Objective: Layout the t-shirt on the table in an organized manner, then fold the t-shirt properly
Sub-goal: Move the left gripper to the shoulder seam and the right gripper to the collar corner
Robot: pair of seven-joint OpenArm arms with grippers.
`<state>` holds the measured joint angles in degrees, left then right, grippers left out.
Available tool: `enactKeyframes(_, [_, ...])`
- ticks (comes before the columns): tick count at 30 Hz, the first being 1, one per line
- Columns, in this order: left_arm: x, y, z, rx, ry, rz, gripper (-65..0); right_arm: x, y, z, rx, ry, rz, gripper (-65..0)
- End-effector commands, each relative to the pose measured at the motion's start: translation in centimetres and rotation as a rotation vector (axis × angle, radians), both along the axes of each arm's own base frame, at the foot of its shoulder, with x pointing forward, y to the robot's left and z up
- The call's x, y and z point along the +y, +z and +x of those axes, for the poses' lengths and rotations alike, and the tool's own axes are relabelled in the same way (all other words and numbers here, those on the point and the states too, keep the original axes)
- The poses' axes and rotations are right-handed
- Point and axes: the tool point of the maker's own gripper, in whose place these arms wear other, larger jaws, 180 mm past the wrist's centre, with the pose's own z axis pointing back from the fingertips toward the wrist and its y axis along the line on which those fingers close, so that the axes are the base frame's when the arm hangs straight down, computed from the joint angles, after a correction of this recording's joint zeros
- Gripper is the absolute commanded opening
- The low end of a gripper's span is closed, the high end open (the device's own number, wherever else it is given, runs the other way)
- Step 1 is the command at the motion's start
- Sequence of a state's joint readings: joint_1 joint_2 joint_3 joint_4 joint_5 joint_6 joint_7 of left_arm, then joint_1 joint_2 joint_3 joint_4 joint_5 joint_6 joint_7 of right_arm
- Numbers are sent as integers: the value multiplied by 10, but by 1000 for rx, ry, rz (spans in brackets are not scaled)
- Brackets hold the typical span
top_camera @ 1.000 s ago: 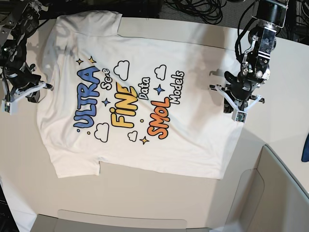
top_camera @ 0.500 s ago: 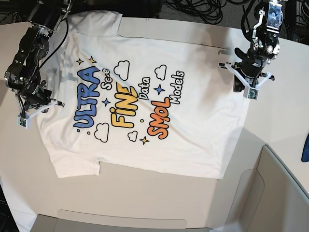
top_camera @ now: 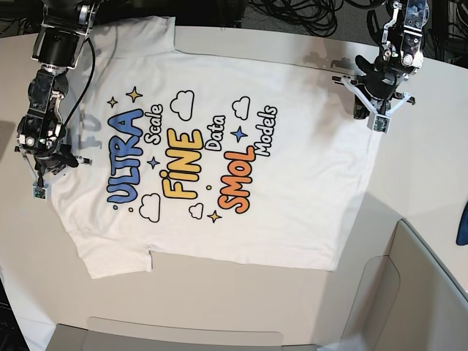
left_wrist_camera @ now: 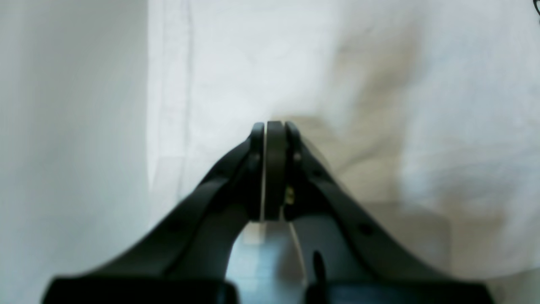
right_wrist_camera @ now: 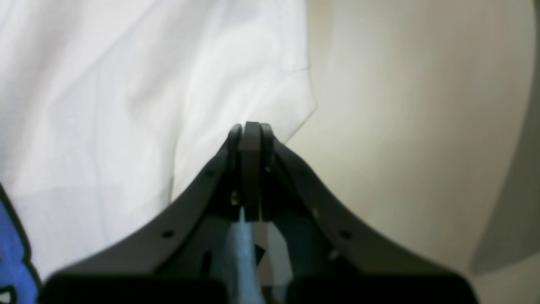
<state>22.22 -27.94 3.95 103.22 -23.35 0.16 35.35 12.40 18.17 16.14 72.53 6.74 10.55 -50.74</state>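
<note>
The t-shirt (top_camera: pixel 219 197) lies printed side up, spread across the table (top_camera: pixel 219 292). At its far right corner, my left gripper (top_camera: pixel 380 123) is shut on the hem and the cloth runs taut toward it. In the left wrist view the left gripper (left_wrist_camera: pixel 274 126) has a thin sliver of white t-shirt (left_wrist_camera: pixel 253 63) pinched between its closed pads. My right gripper (top_camera: pixel 38 191) is at the shirt's left edge. In the right wrist view the right gripper (right_wrist_camera: pixel 252 125) is shut at the border of the t-shirt (right_wrist_camera: pixel 126 84), with bare table (right_wrist_camera: pixel 400 126) beside it.
A grey bin-like panel (top_camera: pixel 417 292) stands at the near right corner. A flat grey piece (top_camera: pixel 183 333) lies along the front edge. A blue object (top_camera: pixel 463 219) shows at the right border. Black cables (top_camera: pixel 292 14) run behind the table.
The left gripper has moved up to the far right hem corner. The right gripper has slid down the left edge. The shirt is pulled flatter and the crease over "Scale" is gone.
</note>
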Motion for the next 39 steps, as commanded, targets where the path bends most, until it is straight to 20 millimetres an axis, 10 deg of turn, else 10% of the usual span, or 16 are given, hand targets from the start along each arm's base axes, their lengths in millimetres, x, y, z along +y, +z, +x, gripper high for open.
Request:
enactKeyframes(1, [3, 11, 7, -44, -6, 12, -650, -14, 8, 2, 15, -17, -33, -650])
enactKeyframes(29, [-7, 14, 14, -67, 9, -25, -650, -43, 30, 54, -69, -54, -84, -650])
enactKeyframes(39, [-14, 62, 34, -215, 22, -53, -464, -41, 111, 69, -289, -36, -175, -545])
